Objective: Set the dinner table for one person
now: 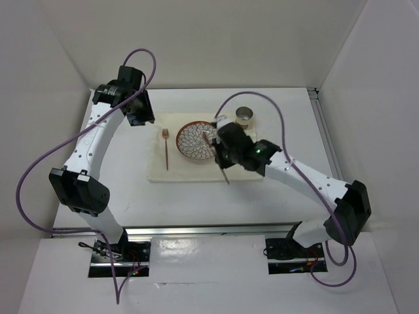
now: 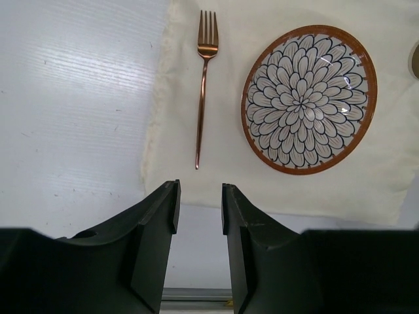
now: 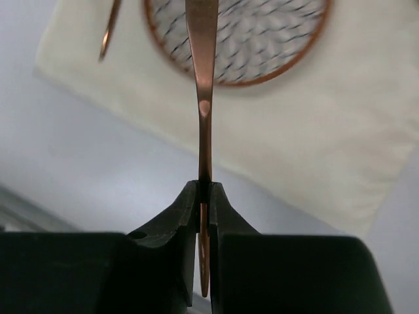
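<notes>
On the white dinner table lies a cream placemat. A flower-patterned plate sits on it, with a copper fork to its left. My right gripper is shut on a thin copper piece of cutlery, held in the air over the mat's near edge by the plate's right side; its far end runs out of the right wrist view. My left gripper hangs open and empty beyond the mat's far left corner.
A small round metal cup stands behind the plate at the mat's far right. Metal rails run along the table's near edge, and white walls close in the left, back and right sides.
</notes>
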Controlling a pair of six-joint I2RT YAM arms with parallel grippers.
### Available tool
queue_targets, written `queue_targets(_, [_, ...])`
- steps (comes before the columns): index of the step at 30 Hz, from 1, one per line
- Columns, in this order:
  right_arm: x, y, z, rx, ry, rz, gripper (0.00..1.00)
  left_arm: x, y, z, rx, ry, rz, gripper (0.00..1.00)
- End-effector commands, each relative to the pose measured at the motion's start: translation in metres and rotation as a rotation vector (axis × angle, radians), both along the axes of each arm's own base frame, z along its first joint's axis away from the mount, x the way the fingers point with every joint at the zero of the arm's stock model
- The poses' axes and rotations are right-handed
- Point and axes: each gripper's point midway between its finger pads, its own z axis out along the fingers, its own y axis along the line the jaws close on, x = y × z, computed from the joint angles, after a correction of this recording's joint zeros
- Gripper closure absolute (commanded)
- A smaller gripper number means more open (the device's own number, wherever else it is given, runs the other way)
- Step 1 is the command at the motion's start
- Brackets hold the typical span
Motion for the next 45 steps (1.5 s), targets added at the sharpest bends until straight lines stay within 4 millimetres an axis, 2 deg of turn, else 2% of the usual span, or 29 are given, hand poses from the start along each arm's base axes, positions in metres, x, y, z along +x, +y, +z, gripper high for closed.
queue_targets(1, [0.044, -0.037, 0.024, 0.109, 0.035, -0.318, 1.00, -0.003, -0.002, 0.024, -0.014, -0.065, -0.037, 0.52])
queue_targets(2, [0.059, -0.054, 0.020, 0.115, 0.056, -0.386, 1.00, -0.003, -0.003, 0.024, -0.021, -0.064, -0.042, 0.52])
queue_targets(9, [0.123, -0.086, -0.028, 0.107, 0.152, -0.538, 1.00, -0.003, -0.003, 0.018, -0.013, -0.054, -0.049, 0.52])
queue_targets(12, [0.138, -0.099, -0.037, 0.112, 0.150, -0.570, 1.00, -0.004, 0.001, 0.017, -0.011, -0.045, -0.039, 0.52])
queue_targets(13, [0.143, -0.101, -0.046, 0.110, 0.164, -0.577, 1.00, -0.004, 0.001, 0.017, -0.011, -0.045, -0.039, 0.52])
queue_targets(16, [0.152, -0.109, -0.064, 0.115, 0.203, -0.596, 1.00, -0.005, 0.001, 0.018, -0.012, -0.054, -0.039, 0.52])
queue_targets(22, [0.161, -0.109, -0.095, 0.073, 0.249, -0.585, 1.00, -0.007, 0.000, 0.015, -0.019, -0.042, -0.046, 0.53])
queue_targets(30, [0.172, -0.106, -0.121, 0.039, 0.263, -0.565, 1.00, -0.010, 0.002, 0.003, -0.007, -0.011, -0.040, 0.53])
queue_targets(32, [0.174, -0.109, -0.126, 0.015, 0.263, -0.571, 0.85, -0.010, 0.000, 0.003, -0.015, -0.010, -0.046, 0.53])
queue_targets(33, [0.177, -0.109, -0.123, 0.013, 0.252, -0.561, 0.69, -0.009, 0.000, 0.000, -0.014, -0.001, -0.046, 0.53])
queue_targets(35, [0.178, -0.110, -0.123, -0.017, 0.268, -0.562, 0.27, -0.008, -0.002, 0.001, -0.024, -0.008, -0.053, 0.53])
queue_targets(36, [0.180, -0.113, -0.119, -0.028, 0.261, -0.573, 0.21, -0.008, -0.002, 0.001, -0.024, -0.008, -0.053, 0.53])
queue_targets(38, [0.182, -0.117, -0.108, -0.061, 0.227, -0.583, 0.15, -0.008, -0.004, 0.001, -0.036, -0.007, -0.051, 0.53])
queue_targets(39, [0.184, -0.120, -0.091, -0.058, 0.190, -0.585, 0.09, -0.008, -0.004, 0.001, -0.036, -0.007, -0.051, 0.53])
queue_targets(41, [0.183, -0.124, -0.072, -0.051, 0.154, -0.598, 0.02, -0.008, -0.006, 0.001, -0.045, -0.005, -0.057, 0.53])
queue_targets(42, [0.179, -0.126, -0.049, -0.030, 0.126, -0.598, 0.01, -0.007, -0.006, 0.004, -0.046, -0.014, -0.057, 0.53])
queue_targets(44, [0.174, -0.132, -0.025, 0.001, 0.097, -0.613, 0.00, -0.008, -0.008, 0.012, -0.057, -0.033, -0.063, 0.53])
queue_targets(45, [0.168, -0.146, -0.003, 0.024, 0.069, -0.637, 0.00, -0.009, -0.008, 0.015, -0.058, -0.042, -0.063, 0.53])
